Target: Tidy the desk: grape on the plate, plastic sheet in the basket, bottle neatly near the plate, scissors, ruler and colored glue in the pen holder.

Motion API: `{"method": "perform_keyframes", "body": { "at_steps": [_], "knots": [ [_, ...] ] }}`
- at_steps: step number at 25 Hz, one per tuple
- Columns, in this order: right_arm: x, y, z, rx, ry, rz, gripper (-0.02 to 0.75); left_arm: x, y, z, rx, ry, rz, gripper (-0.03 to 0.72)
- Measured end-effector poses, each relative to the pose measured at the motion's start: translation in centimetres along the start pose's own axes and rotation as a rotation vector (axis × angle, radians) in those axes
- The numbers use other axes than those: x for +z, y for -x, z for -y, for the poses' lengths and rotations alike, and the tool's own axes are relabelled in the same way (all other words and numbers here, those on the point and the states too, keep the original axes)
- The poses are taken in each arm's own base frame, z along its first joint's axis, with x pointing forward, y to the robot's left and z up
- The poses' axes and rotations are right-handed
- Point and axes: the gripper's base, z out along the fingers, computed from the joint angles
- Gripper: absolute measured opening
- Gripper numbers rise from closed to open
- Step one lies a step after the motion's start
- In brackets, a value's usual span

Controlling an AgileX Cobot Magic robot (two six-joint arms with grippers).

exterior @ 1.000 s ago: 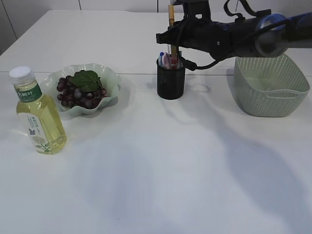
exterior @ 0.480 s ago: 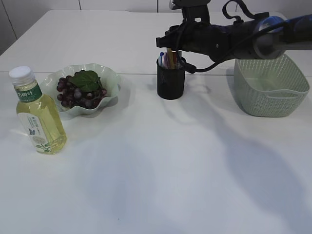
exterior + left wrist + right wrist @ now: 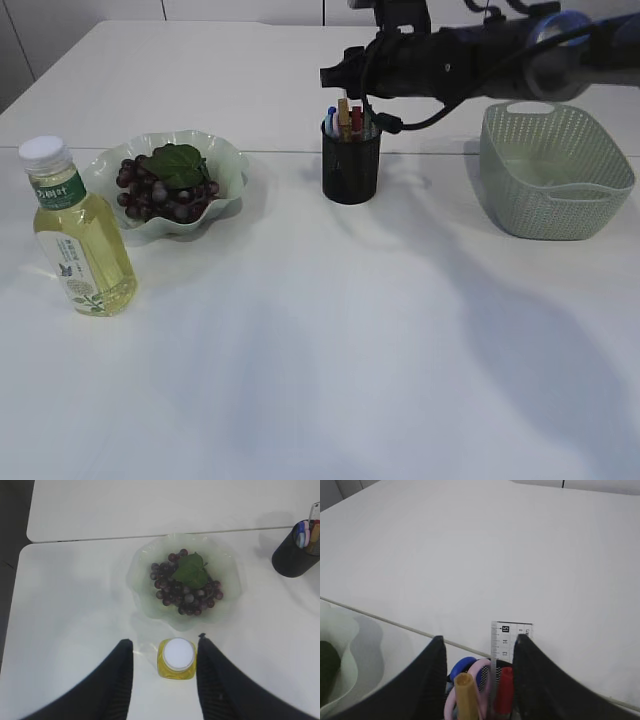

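The right hand (image 3: 477, 652) hung spread above the black mesh pen holder (image 3: 351, 165), where the clear ruler (image 3: 504, 642), scissors and glue sticks stood. The left hand (image 3: 162, 652) was high above the yellow bottle (image 3: 177, 659), touching nothing, beside the pale green wavy plate (image 3: 225, 160) of purple grapes (image 3: 160, 195) on the white surface (image 3: 320, 340).

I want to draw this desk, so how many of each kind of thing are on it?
Bottle: 1
Plate: 1
Grape bunch: 1
Pen holder: 1
Basket: 1
Ruler: 1
Scissors: 1
Glue sticks: 2
Total: 9
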Motion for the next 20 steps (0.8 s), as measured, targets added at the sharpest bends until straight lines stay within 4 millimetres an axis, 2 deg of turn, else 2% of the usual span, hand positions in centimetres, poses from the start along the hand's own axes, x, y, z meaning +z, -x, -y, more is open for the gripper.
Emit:
{"method": "perform_keyframes", "body": {
  "at_steps": [4, 11, 16, 20],
  "knots": [
    [-2.4, 3.3, -0.2, 0.005, 0.009, -0.072, 0.361, 0.0, 0.0, 0.0, 0.001, 0.003, 0.000, 0.309],
    [-8.4, 7.5, -0.7, 0.051, 0.057, -0.297, 0.363, 0.0, 0.0, 0.1, 0.005, -0.009, -0.001, 0.309],
    [-13.5, 9.7, -1.0, 0.038, 0.080, -0.458, 0.365, 0.0, 0.0, 0.3, 0.004, -0.035, -0.005, 0.327],
    [-16.3, 10.0, -1.1, 0.029, 0.090, -0.578, 0.407, -0.5, -0.3, 1.8, 0.050, -0.076, 0.002, 0.417]
  ]
}}
